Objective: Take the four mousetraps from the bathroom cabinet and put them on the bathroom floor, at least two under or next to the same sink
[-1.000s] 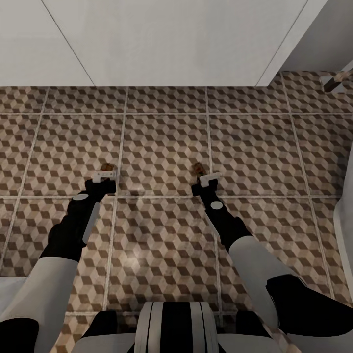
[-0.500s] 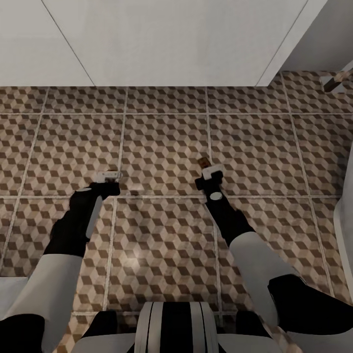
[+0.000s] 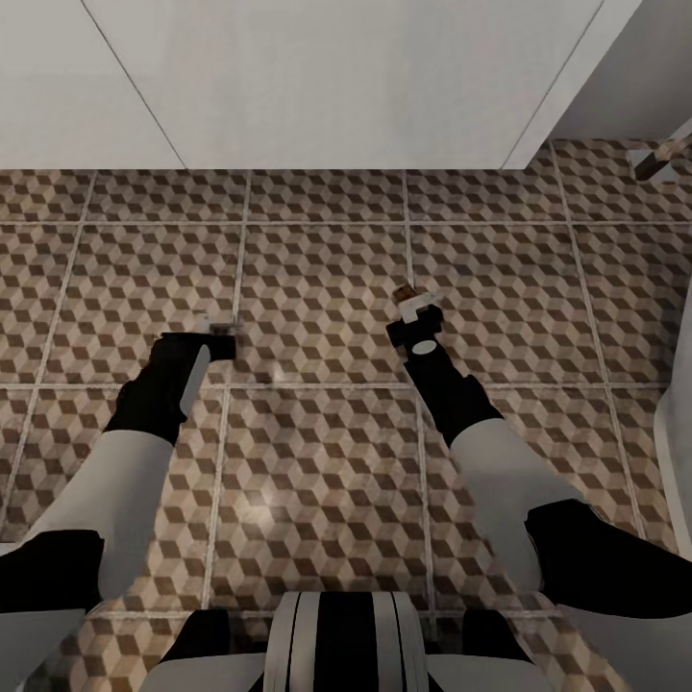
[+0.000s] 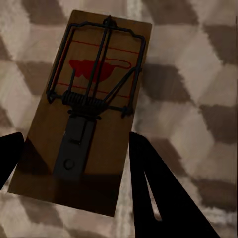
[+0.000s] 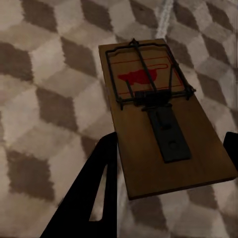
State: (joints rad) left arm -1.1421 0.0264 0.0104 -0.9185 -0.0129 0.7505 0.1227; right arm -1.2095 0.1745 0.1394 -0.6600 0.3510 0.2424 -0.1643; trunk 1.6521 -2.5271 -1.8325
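Both arms have pushed forward over the bathroom floor (image 3: 317, 269) in the past second, the left gripper (image 3: 219, 329) and right gripper (image 3: 415, 306) now sitting farther from the robot's trunk and nearer the wide white sink (image 3: 336, 86) whose plain front runs across the head view ahead of them. Each pincer carries a mousetrap: the left wrist view shows one tan board (image 4: 82, 111) with its wire bar and red mark held between the dark fingers (image 4: 158, 193), which press its long edges, while the right wrist view shows a second mousetrap (image 5: 161, 116) clamped the same way, one finger (image 5: 96, 193) against its side. In the head view only a sliver of the right-hand board (image 3: 406, 291) peeks past the white fingertips; the left one is too small to make out there. Both boards hang close above the cube-patterned tiles, though whether either touches them cannot be told. The advance appears to bring the pair toward the sink's front, which would suit the requirement that two traps lie directly beside it; letting go looks like the step in hand
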